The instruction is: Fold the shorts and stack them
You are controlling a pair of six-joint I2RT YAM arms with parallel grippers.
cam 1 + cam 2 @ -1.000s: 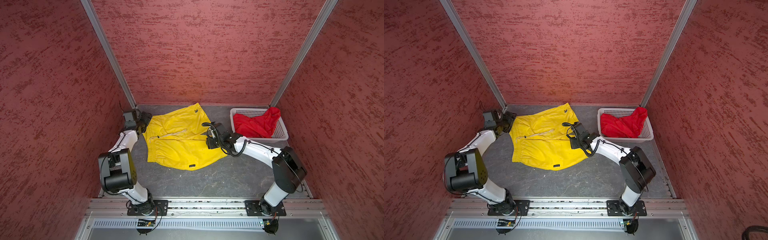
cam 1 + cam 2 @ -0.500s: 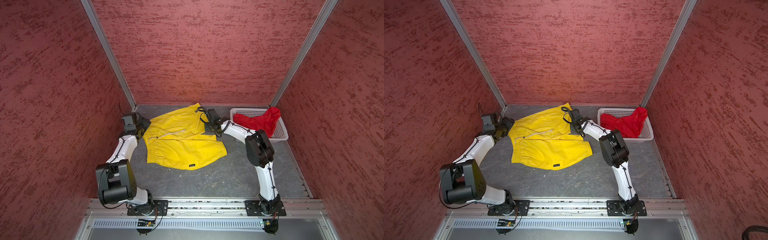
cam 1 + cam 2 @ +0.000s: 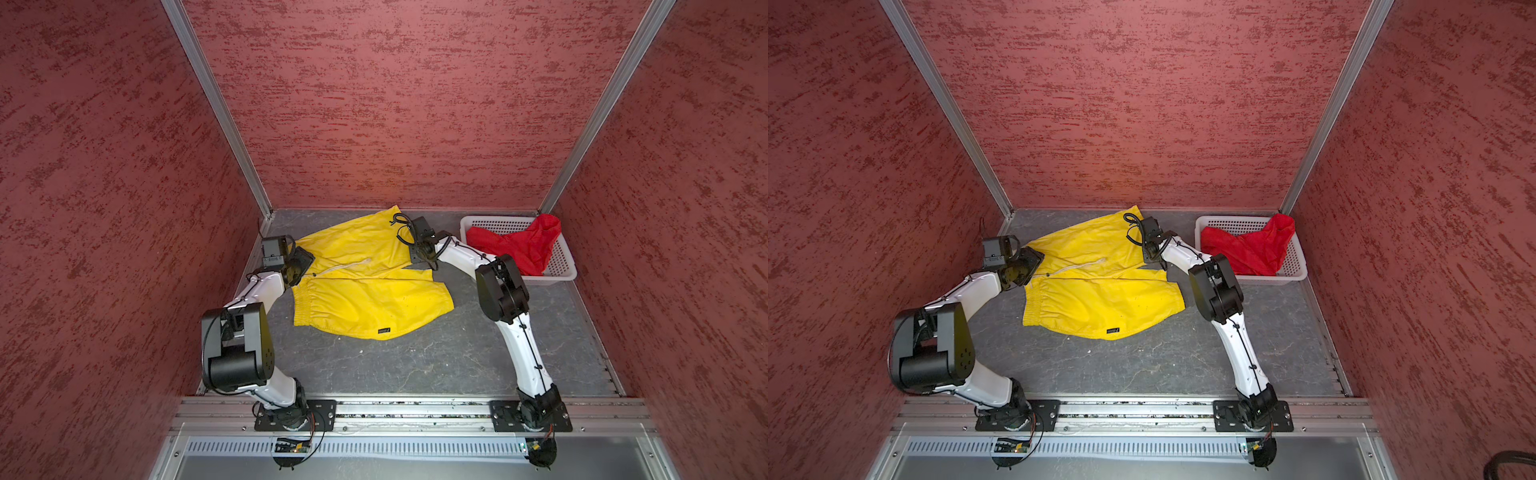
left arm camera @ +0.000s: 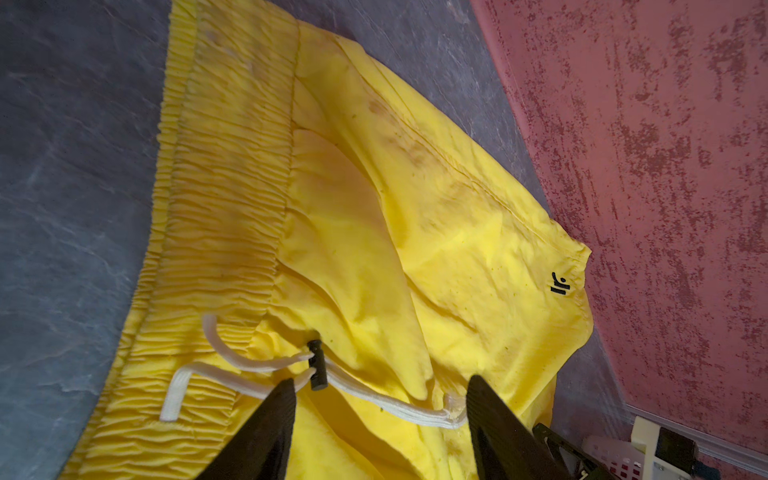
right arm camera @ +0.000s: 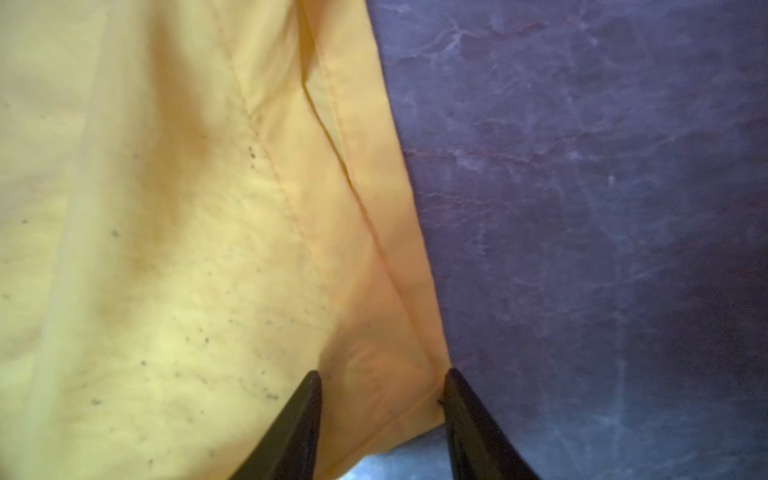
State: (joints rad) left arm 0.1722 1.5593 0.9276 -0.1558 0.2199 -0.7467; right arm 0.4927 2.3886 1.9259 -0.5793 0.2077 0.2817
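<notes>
Yellow shorts (image 3: 365, 286) are spread flat on the table (image 3: 415, 365), a bit left of the middle and toward the back edge. The waistband (image 4: 224, 199) sits on the left side and runs front to back, so both legs point at the right edge. The far leg slants off toward the back edge, and its logo (image 4: 560, 284) is out near that hem.

The left gripper (image 4: 380, 380) hovers over the back end of the waistband, near the back left corner. Its jaws are apart, above yellow cloth, the white drawstring (image 4: 232, 361) and the black toggle (image 4: 316, 365), with nothing pinched.

The right gripper (image 5: 383, 374) is at the far leg's hem, on the corner nearest the gap between the legs. Its jaws are apart too, with the hem corner sitting between the fingers but not clamped.

Red shorts (image 3: 519, 245) are bunched up in the white basket (image 3: 561, 266) in the back right corner, one end hanging over its rim.
</notes>
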